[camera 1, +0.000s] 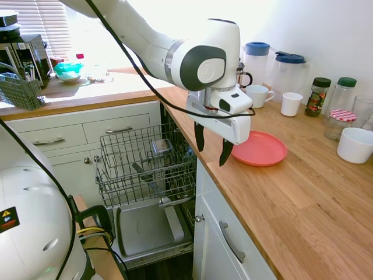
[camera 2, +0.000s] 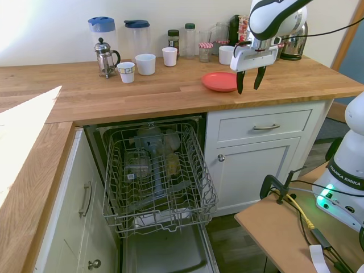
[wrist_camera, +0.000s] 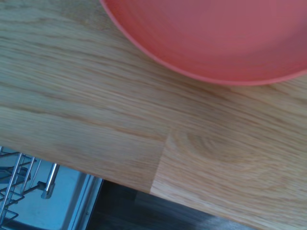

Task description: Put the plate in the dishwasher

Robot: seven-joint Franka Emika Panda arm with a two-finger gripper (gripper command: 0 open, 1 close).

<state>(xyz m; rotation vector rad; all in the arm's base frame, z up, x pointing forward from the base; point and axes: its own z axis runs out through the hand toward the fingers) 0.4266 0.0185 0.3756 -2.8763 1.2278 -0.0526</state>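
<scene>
The coral-red plate (camera 1: 260,148) lies flat on the wooden counter (camera 1: 303,198), also seen as plate (camera 2: 220,81) and filling the wrist view's far part as plate (wrist_camera: 216,38). My gripper (camera 1: 212,147) hangs open just above the counter beside the plate's rim, near the counter edge; from the other side the gripper (camera 2: 249,82) sits at the plate's right. Nothing is between the fingers. The dishwasher (camera 1: 145,175) stands open below, its grey wire rack (camera 2: 159,176) pulled out over the lowered door.
White mugs (camera 2: 145,63), a French press (camera 2: 104,57), two jugs and jars line the counter's back. A white bowl (camera 1: 355,144) sits right of the plate. A grey cutlery basket (camera 1: 22,92) rests on the far counter. The rack holds several items.
</scene>
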